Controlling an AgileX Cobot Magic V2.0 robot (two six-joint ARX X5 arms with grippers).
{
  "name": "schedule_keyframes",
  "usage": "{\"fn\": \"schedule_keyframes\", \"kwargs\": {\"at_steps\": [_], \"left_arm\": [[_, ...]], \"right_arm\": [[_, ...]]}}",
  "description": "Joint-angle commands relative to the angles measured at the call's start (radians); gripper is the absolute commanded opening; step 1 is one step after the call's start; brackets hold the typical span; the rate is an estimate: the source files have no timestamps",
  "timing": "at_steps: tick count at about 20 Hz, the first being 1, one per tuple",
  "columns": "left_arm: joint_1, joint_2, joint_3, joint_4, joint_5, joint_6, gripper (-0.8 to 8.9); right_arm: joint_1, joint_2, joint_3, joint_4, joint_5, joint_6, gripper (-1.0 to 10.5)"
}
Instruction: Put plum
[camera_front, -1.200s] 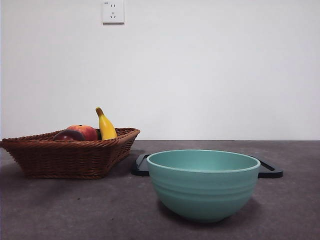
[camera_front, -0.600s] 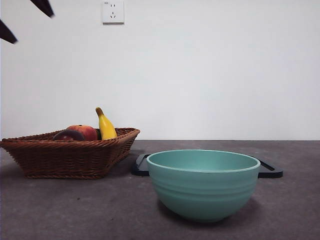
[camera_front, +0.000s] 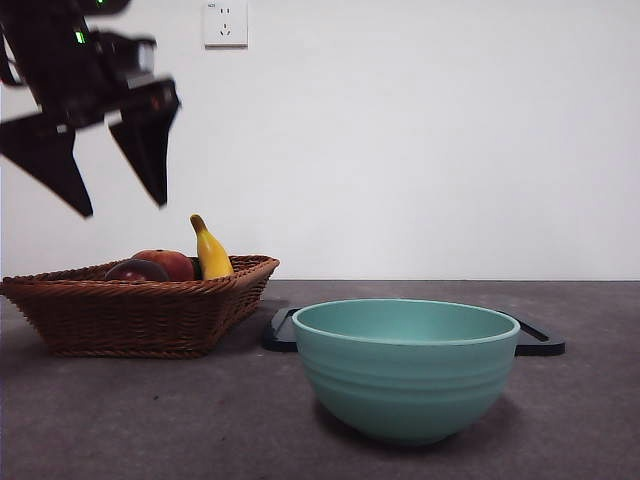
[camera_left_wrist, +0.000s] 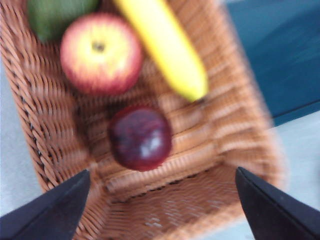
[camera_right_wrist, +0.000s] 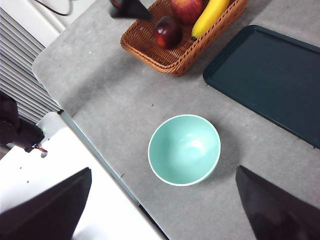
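Left gripper (camera_front: 118, 205) above the wicker basket (camera_front: 140, 318), jaws spread wide and empty, hanging over the fruit without touching anything. Plum (camera_left_wrist: 140, 137) inside the basket, on the woven floor near one corner, dark maroon with a small highlight. Just beside it, a red-yellow apple (camera_left_wrist: 101, 53) and a banana (camera_left_wrist: 164, 43), with something green (camera_left_wrist: 55, 14) at the far corner (blurred, perhaps another fruit). Right gripper (camera_right_wrist: 162, 202) well apart, high over the table, jaws open, looking down on the teal bowl (camera_right_wrist: 184, 149) and the dark tray (camera_right_wrist: 272, 75).

Reaching stage, by the look of it; nothing gripped yet. Risks from here: a descent slightly off centre, closing on the apple or nudging the banana instead of the plum, given how near they lie. Smooth round skin likely to squirt out of a shallow pinch. Basket wall close to the plum on one side, so a jaw tip catching the weave and dragging the basket also possible.
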Motion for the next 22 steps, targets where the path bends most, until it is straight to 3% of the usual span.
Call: {"fn": "schedule_keyframes", "kwargs": {"at_steps": [1,14,19,22], "left_arm": [[-0.005,0.059,0.023,0.033,-0.015,0.025,4.64],[-0.005,0.246,0.023,0.118,-0.022,0.037,4.58],[-0.005,0.259,0.027,0.116,-0.021,0.036,2.64],[-0.005,0.251,0.032,0.113,-0.021,0.036,2.35]], "right_arm": [[0.003,0.008,0.017,0.008,0.001,0.011,4.6],[0.003,0.007,0.017,0.008,0.001,0.011,4.6],[0.003,0.007,0.017,0.008,0.001,0.011,4.6],[0.003,0.007,0.017,0.008,0.001,0.011,4.6]]}}
